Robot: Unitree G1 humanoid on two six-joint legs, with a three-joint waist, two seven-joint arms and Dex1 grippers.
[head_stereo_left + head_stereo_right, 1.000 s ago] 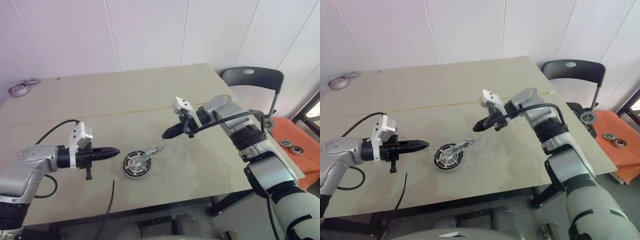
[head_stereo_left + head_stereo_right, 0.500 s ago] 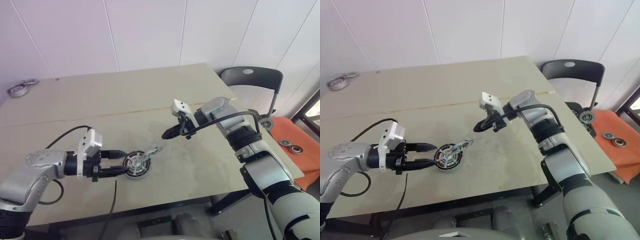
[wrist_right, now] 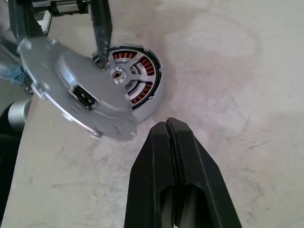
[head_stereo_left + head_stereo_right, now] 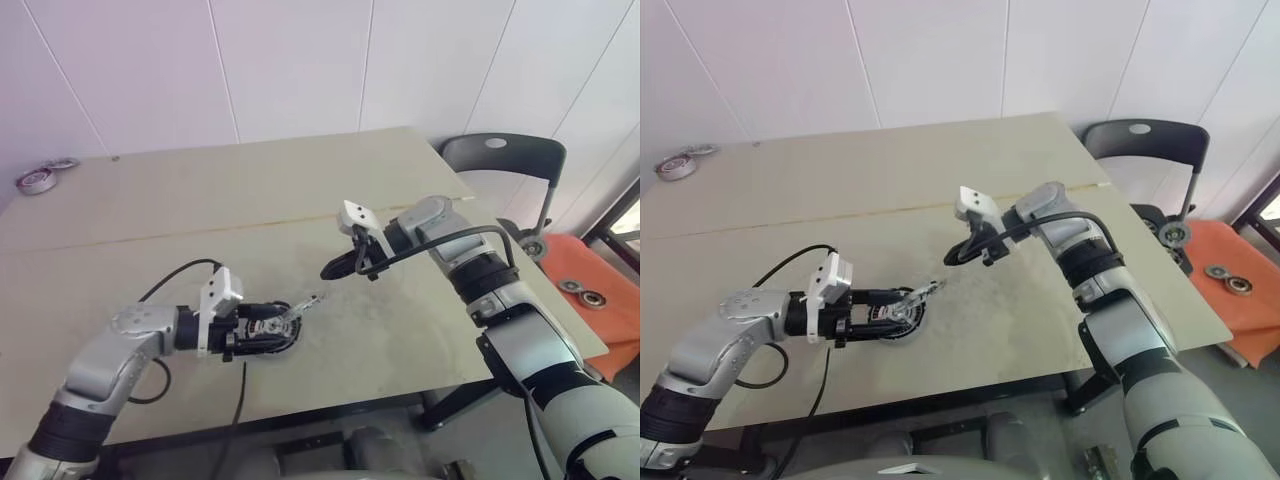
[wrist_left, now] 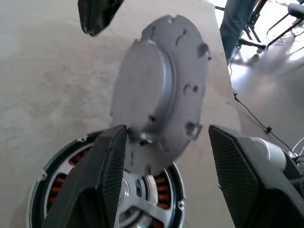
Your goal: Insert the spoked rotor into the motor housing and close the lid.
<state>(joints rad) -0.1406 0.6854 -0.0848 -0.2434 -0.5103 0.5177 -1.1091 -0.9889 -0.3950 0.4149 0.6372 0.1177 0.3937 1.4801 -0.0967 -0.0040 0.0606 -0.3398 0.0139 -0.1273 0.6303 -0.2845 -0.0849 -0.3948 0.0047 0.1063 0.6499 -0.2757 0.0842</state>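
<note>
The left gripper reaches in low over the table with its two black fingers spread apart, one on either side of the motor housing — a round dark-rimmed puck with copper-red windings and a silver hub, lying flat on the tabletop. Between those parted fingers, a silvery round disc stands tilted, its lower edge resting on the housing's centre and its upper part leaning away from the gripper; whether the fingers touch the disc or the housing cannot be told. The disc's visible face is solid metal with a raised centre and small holes near the rim. From the head camera, the left fingers already reach over the housing, with a black cable looping off behind the wrist.

The right gripper hangs above the table beyond the housing, angled down toward it — its fingers pressed together and holding nothing, well apart from both the disc and the left gripper. Behind the right arm, a dark chair stands at the table's far corner, and metal rings lie at the table's far edge, well away from both grippers
</note>
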